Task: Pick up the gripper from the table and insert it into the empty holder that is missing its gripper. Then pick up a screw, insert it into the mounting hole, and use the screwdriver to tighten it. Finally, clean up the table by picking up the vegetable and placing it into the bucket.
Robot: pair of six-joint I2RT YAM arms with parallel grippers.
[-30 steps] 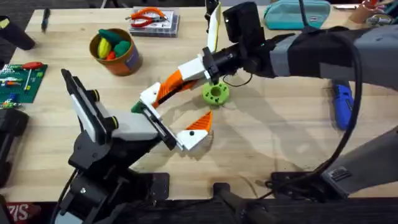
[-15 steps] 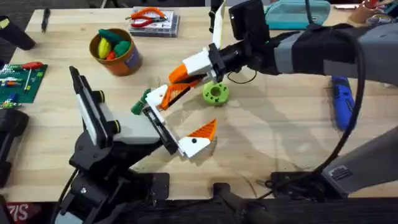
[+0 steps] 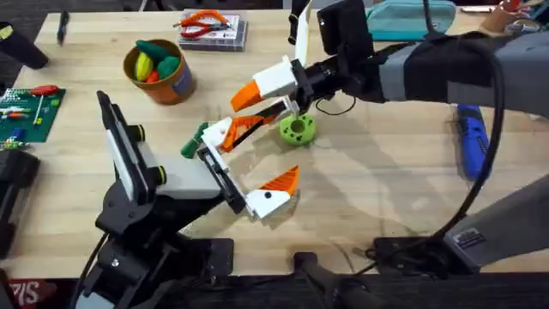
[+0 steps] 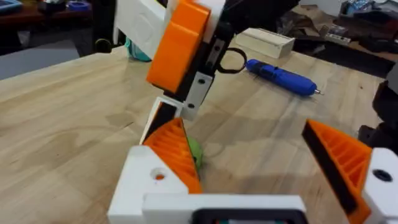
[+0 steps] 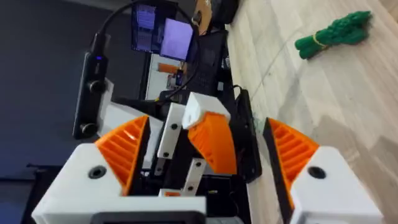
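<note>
My left gripper [image 4: 245, 143] is spread wide and holds nothing. Its fingers [image 4: 155, 180] are blocky white plastic, and each is faced with a wedge of orange pad cut in fine ribs. It hangs well above the pale wooden table [image 3: 386, 197], whose grain runs in long streaks.

My right gripper [image 5: 208, 134] reaches in from the right, with its white fingers and ribbed orange pads [image 5: 127, 149] also held apart. In the gap between them sits a smooth orange-and-white finger of my left gripper [image 5: 211, 146] with a thin metal bracket. I cannot tell whether my pads touch it. In the left wrist view, the right gripper's big orange face hangs right over one of my left fingers, close enough that they look to be touching.

The vegetable [image 5: 336, 31] is slender, dark green and knobbly, like a bundle of asparagus. It lies on the table just beside the base of my left gripper's far finger, between the bucket [image 3: 176, 84] and a round green disc [image 3: 296, 130] with holes in its top. The bucket is round, orange-yellow and wide-mouthed. It stands well apart at the back left, with plump green, yellow and orange toy pieces [image 3: 154, 60] inside.

The screwdriver [image 3: 471, 142] is a thick, glossy bright-blue cylinder. It lies flat near the table's right edge, away from both grippers.
</note>
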